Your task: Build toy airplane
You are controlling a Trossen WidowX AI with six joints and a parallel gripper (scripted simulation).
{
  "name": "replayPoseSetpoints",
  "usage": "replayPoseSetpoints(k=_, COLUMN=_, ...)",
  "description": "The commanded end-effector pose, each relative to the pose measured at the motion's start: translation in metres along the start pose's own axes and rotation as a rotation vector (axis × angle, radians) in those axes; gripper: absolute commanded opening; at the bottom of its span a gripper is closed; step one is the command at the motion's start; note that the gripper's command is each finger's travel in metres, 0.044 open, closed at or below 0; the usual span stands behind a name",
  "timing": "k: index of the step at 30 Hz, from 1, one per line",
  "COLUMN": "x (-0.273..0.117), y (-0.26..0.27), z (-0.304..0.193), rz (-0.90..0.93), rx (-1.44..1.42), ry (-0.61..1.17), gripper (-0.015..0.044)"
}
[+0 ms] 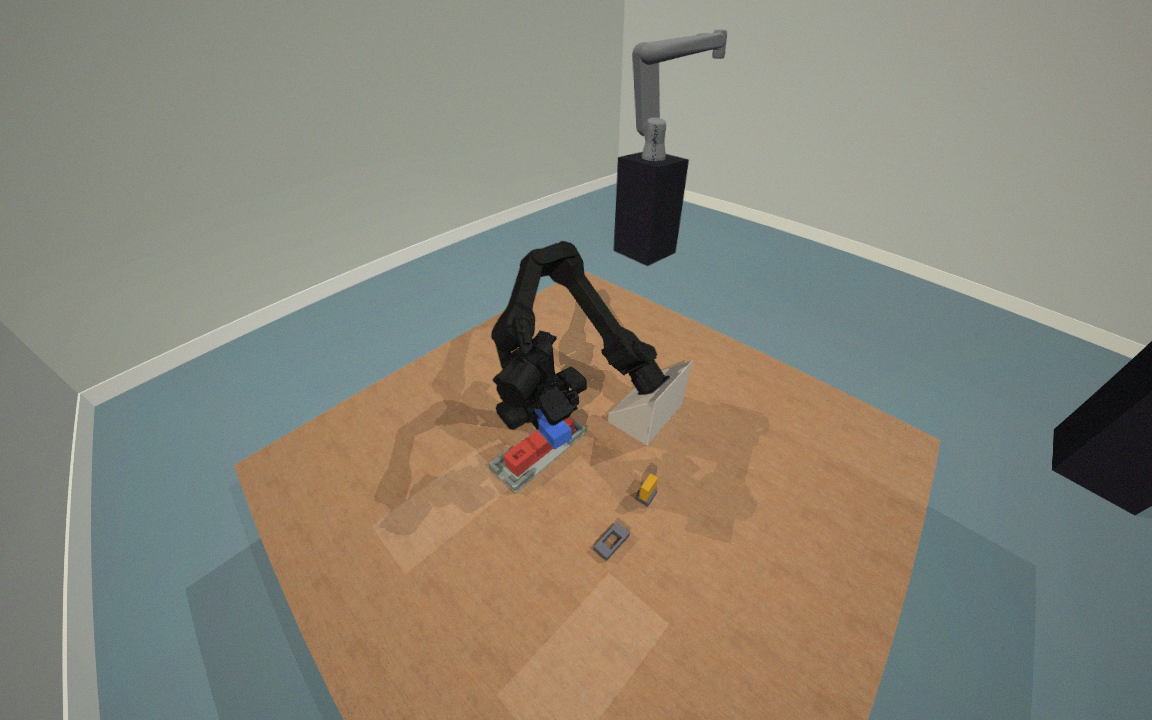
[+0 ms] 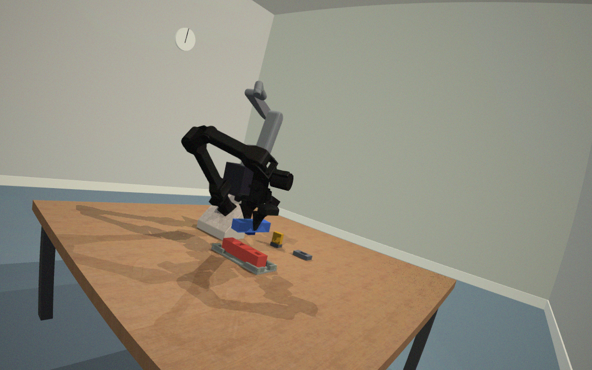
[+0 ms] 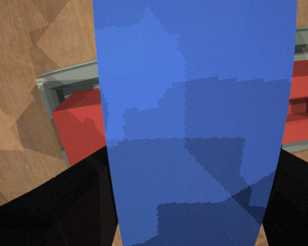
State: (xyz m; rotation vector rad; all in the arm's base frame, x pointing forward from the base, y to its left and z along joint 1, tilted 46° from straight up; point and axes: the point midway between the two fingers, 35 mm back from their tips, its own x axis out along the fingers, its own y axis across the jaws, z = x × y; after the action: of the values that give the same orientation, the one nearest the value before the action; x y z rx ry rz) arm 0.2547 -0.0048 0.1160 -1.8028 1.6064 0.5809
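On my worktop (image 1: 741,465) (image 2: 289,331) (image 3: 17,20) I count one red fuselage (image 1: 528,452) (image 2: 243,251) (image 3: 82,126), one blue wing (image 1: 553,429) (image 2: 242,224) (image 3: 194,113) above it, one yellow fin (image 1: 648,486) (image 2: 278,237), one grey-green cradle (image 1: 516,488) (image 2: 257,271) (image 3: 70,72) and two dark grey holders: one under the fin (image 1: 646,499) (image 2: 275,242), one with an open slot (image 1: 600,546) (image 2: 302,256).
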Motion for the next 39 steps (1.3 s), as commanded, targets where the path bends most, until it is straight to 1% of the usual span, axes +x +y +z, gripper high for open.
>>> replayPoseSetpoints(k=1, x=0.002, y=0.007, z=-0.011, rz=-0.01, rx=-0.07, ry=0.004, gripper=0.0)
replayPoseSetpoints(k=7, x=0.006, y=0.015, z=-0.021, rz=-0.008, rx=-0.147, ry=0.012, gripper=0.0)
replayPoseSetpoints(k=14, x=0.006, y=0.015, z=-0.021, rz=-0.008, rx=-0.147, ry=0.012, gripper=0.0184)
replayPoseSetpoints(k=15, x=0.006, y=0.015, z=-0.021, rz=-0.008, rx=-0.147, ry=0.012, gripper=0.0195)
replayPoseSetpoints(k=39, x=0.005, y=0.015, z=-0.022, rz=-0.008, rx=-0.147, ry=0.012, gripper=0.0195)
